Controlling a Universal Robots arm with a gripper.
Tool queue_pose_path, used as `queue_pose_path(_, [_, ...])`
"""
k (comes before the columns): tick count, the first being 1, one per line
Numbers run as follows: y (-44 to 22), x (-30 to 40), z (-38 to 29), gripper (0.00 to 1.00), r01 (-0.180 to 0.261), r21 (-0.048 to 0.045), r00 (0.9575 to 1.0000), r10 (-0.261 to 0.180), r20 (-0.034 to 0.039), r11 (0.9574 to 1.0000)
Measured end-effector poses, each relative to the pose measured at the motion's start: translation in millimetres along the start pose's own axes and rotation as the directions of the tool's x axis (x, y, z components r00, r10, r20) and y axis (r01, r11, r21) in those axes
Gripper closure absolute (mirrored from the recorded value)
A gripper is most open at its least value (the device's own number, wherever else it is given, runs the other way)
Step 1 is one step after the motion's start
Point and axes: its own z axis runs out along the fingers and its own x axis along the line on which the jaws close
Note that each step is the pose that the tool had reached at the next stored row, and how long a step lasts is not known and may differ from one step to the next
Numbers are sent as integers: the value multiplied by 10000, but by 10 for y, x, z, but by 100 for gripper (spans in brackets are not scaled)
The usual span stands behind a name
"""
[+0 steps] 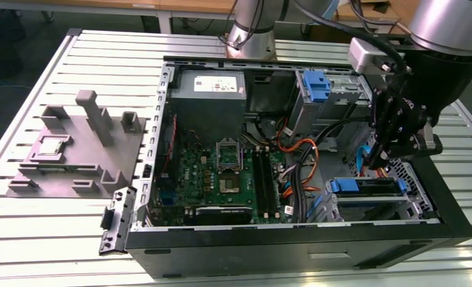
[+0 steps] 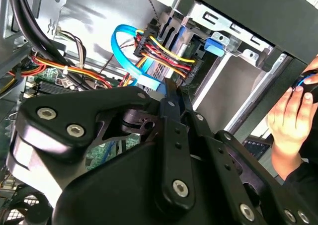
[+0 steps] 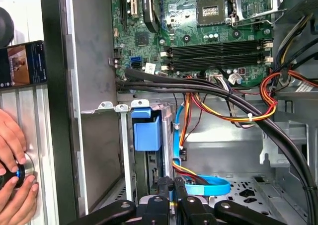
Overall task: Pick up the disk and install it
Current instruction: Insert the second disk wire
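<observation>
The disk (image 1: 366,186) is seated in the bay of the computer case (image 1: 300,239), long axis from 9 to 3 o'clock in the exterior view. The gripper (image 1: 377,160) is held just above it, pointing down, fingers (image 3: 164,195) brought together on its cables.

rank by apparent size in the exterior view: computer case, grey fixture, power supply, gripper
1. computer case
2. grey fixture
3. power supply; gripper looks similar but sits nearer the camera, so unsure

The exterior view looks down on the open black computer case (image 1: 300,233); both wrist views peer closely inside it, sharing the blue flat cable (image 2: 130,56) (image 3: 206,187).
</observation>
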Motion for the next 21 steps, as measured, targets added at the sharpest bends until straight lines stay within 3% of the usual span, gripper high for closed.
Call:
queue_pose_path(5, [16, 16, 31, 84, 4, 41, 10000, -4, 5, 10000])
queue_pose_path(6, [48, 120, 115, 84, 10, 67, 10000, -10, 7, 10000])
queue_pose_path(10, [51, 132, 124, 83, 10, 70, 10000, -10, 7, 10000])
queue_pose_path(12, [51, 132, 124, 65, 10, 70, 10000, -10, 7, 10000])
queue_pose_path(14, [51, 132, 122, 65, 10, 70, 10000, -10, 7, 10000])
queue_pose_path(15, [51, 132, 122, 59, 10, 70, 10000, -10, 8, 10000])
queue_pose_path(21, [51, 134, 110, 59, 6, 66, 10000, -7, 58, 10000])
